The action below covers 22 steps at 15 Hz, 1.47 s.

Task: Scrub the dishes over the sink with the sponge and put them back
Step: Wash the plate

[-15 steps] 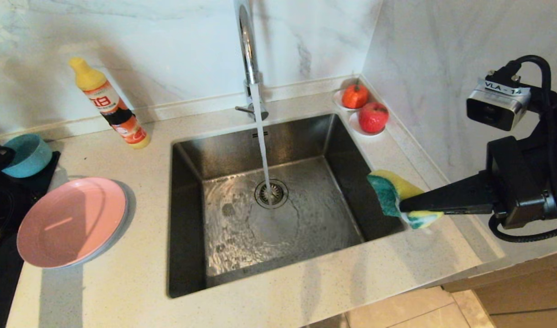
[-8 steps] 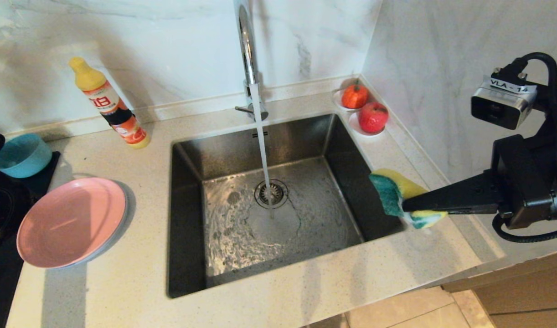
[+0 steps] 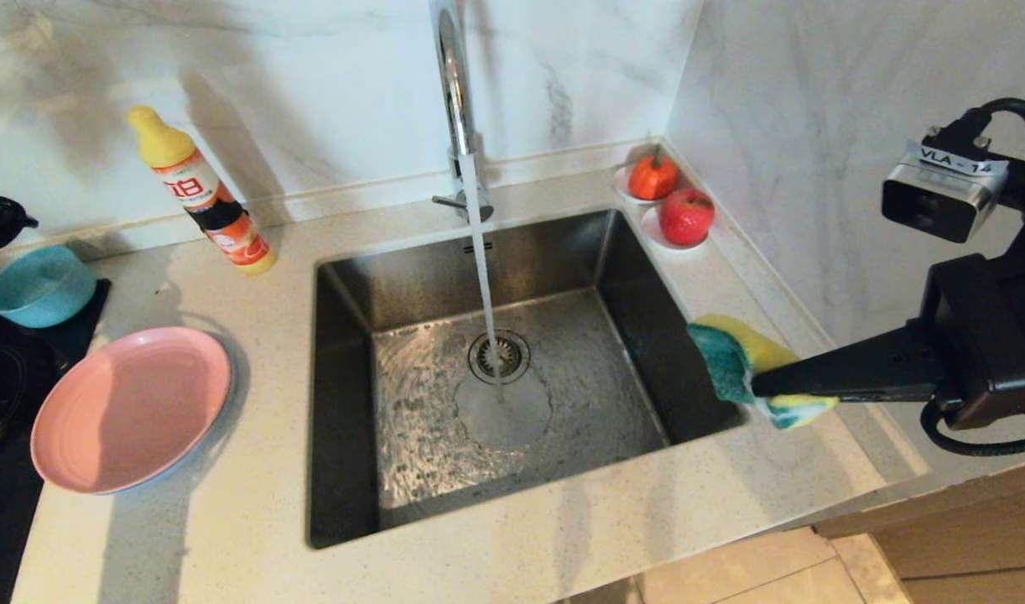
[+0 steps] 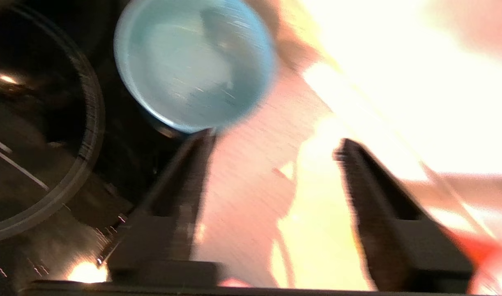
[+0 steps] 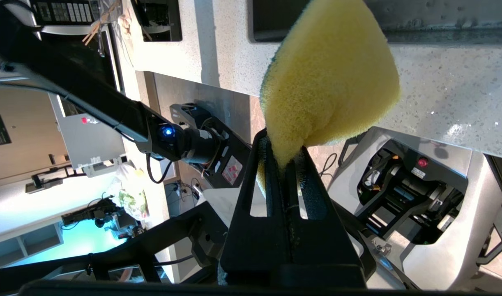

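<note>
Since a second ago the left gripper (image 4: 271, 144) has let go of the teal bowl (image 3: 40, 285) and lifted off; its fingers gape empty, mostly cut off at the counter's left edge. One pink plate (image 3: 131, 408) shows a pale blue rim beneath. By the sink's (image 3: 345, 403) right rim, the right gripper (image 3: 756, 387) pinches one sponge (image 3: 743, 365) tight.

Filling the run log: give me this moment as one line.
left gripper: open, empty, near teal bowl | right gripper: shut on sponge at sink edge | tap: running | pink plate: on counter
</note>
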Motion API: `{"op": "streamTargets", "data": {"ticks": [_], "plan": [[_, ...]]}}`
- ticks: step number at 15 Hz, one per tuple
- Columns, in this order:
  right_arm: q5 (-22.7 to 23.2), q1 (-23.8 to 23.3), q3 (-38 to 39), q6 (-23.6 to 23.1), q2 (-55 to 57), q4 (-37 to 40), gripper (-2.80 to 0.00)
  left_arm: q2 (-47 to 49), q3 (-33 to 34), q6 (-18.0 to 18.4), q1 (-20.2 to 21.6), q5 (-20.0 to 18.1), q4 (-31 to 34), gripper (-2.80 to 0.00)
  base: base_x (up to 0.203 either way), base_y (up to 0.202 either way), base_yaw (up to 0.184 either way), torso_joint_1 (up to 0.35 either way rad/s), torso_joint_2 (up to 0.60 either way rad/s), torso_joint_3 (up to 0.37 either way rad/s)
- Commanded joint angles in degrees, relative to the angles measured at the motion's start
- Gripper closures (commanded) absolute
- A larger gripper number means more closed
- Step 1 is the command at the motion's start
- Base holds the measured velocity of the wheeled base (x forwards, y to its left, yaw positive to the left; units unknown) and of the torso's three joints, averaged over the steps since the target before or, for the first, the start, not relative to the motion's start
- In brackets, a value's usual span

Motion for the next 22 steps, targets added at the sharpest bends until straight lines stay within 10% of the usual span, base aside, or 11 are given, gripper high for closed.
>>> {"op": "streamTargets", "data": {"ticks": [1,4,13,14,22], "plan": [[0.1,-0.2,0.5,0.2,-0.3,0.1,0.00,-4.6,1.5,-0.1,-1.7,0.0,0.4,0.00,0.000,0.000,0.000,0.000,0.00,0.000],[0.2,-1.9,1.5,0.2,-0.4,-0.1,0.00,-9.5,5.5,1.6,-3.0,-0.1,2.7,0.00,0.000,0.000,0.000,0.000,0.00,0.000],[0.2,-4.3,1.8,0.1,0.8,0.0,0.00,-19.8,25.9,29.2,-1.6,-0.9,8.2,0.00,0.000,0.000,0.000,0.000,0.00,0.000],[0.2,-4.5,1.9,0.1,0.8,0.0,0.00,-19.3,25.7,30.1,-1.1,-1.0,9.4,-2.80,0.000,0.000,0.000,0.000,0.00,0.000],[0.4,-6.3,4.2,-2.7,0.8,-0.3,0.00,-13.5,26.4,35.8,0.5,-1.3,18.2,-2.80,0.000,0.000,0.000,0.000,0.00,0.000]]}}
